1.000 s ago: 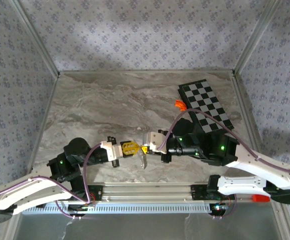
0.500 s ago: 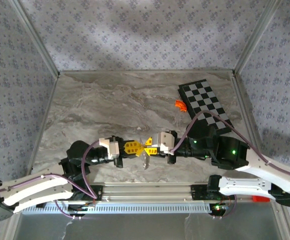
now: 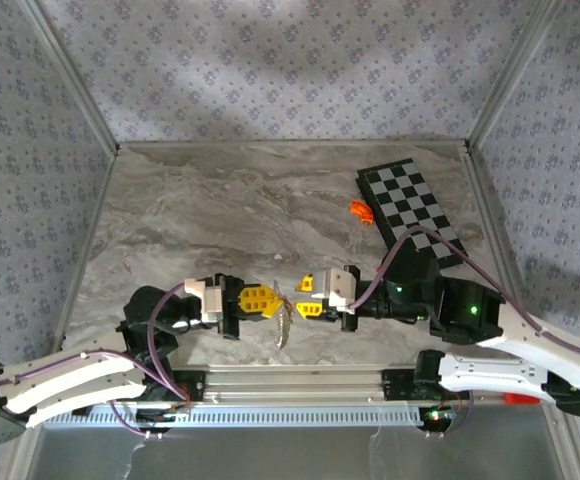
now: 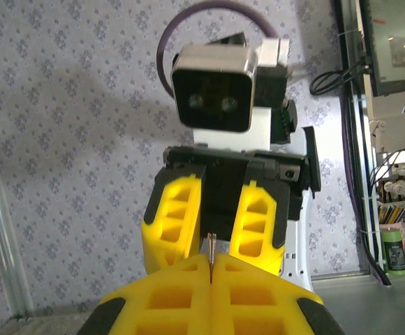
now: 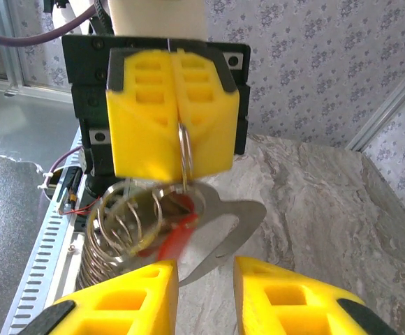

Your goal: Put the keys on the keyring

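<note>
My left gripper is shut on the thin wire loop of the keyring. In the left wrist view only the loop's metal edge pokes out between the closed yellow fingers. Under that grip hangs a bunch of silver coiled rings and the keys, a flat silver piece with a red part. My right gripper faces the left one from the right. It is open, and its fingers stand just short of the hanging bunch, with nothing between them.
A black-and-white checkered board lies at the back right, with a small orange curved piece at its left edge. The metal rail runs along the near edge below both grippers. Patterned walls close in the marble table.
The right gripper has opened and drawn back to the right, away from the left one. The two were tip to tip a second ago. The bunch now hangs from the left gripper alone.
</note>
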### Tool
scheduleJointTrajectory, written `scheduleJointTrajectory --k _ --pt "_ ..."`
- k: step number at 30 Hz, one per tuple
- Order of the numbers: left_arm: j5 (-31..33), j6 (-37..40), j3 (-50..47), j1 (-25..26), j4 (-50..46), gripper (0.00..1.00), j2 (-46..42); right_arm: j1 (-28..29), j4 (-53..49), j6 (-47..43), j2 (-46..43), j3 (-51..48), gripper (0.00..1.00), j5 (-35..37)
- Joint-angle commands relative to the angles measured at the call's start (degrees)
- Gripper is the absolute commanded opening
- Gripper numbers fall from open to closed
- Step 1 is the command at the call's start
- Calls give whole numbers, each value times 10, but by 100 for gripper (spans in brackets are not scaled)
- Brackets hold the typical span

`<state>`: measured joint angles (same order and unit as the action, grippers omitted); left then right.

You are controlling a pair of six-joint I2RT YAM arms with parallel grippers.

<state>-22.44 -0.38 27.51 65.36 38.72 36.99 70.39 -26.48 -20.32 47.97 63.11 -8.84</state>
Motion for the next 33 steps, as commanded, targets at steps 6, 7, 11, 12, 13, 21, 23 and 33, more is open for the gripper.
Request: scheduleJointTrajectory --k 6,7,11,12,13,21,23,33 --pt "-16 -15 6 0 45 0 -14 2 32 13 -2 -15 30 -35" --pt "-16 -16 5 0 46 0 -14 3 38 15 -2 -18 30 -41" --pt "-16 -19 4 0 53 0 -13 3 49 22 2 -25 31 -59" --pt "-16 -19 5 0 54 0 -12 3 50 23 4 -26 31 -61" --pt "-17 -18 5 0 54 0 -12 3 53 25 7 -26 32 -62" --pt "-19 -22 6 0 60 0 -6 2 90 35 20 -39 34 -77" --pt "-18 -22 5 0 59 0 -6 2 97 37 22 -40 35 -82" --pt "-16 -23 3 0 59 0 -5 1 122 46 29 -51 39 -77"
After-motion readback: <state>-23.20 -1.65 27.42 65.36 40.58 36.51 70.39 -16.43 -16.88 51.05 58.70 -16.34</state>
